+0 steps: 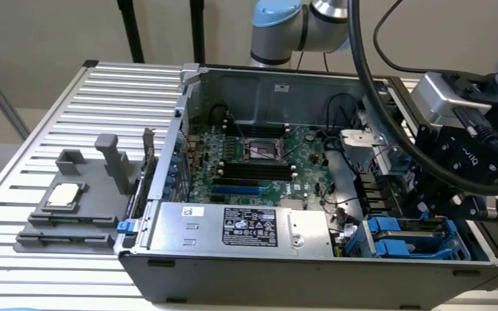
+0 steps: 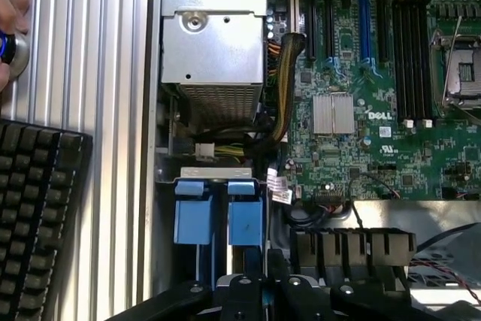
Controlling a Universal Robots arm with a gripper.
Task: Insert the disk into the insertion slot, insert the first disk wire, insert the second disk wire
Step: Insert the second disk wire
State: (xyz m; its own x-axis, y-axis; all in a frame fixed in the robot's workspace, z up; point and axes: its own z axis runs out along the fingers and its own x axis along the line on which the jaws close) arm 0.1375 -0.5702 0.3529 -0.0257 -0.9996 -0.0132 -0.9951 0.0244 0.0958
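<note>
1. The arm is reaching down from the exterior view's right into the open computer case (image 1: 231,78), with its black gripper (image 1: 443,210) hanging just above the near right corner of the case.
2. The gripper is nearly together, but whether it is clamped on anything cannot be told: in the exterior view its tip is sinking behind the case parts, and in the wrist view its black body (image 2: 248,295) is showing at the picture's edge.
3. The slot (image 1: 414,236) is sitting in that near right corner, between the power supply (image 1: 231,227) and the case's right wall; its blue rails and tabs are lying directly under the gripper.
4. In the wrist view two blue tabs (image 2: 218,216) are standing side by side just in front of the gripper body, beside the end of the power supply (image 2: 214,50).
5. The disk cannot be made out with certainty; whether it is lying under the blue parts in the slot cannot be told.
6. A bundle of wires (image 2: 282,95) is running from the power supply along the edge of the motherboard (image 2: 376,110).
7. Outside the case, a grey fixture (image 1: 76,207) with upright posts is resting on the slatted table (image 1: 59,110) at the exterior view's left.
8. In the wrist view a keyboard (image 2: 37,216) is lying on the table beside the case, and a hand (image 2: 11,20) is resting on a button well apart from the gripper.
</note>
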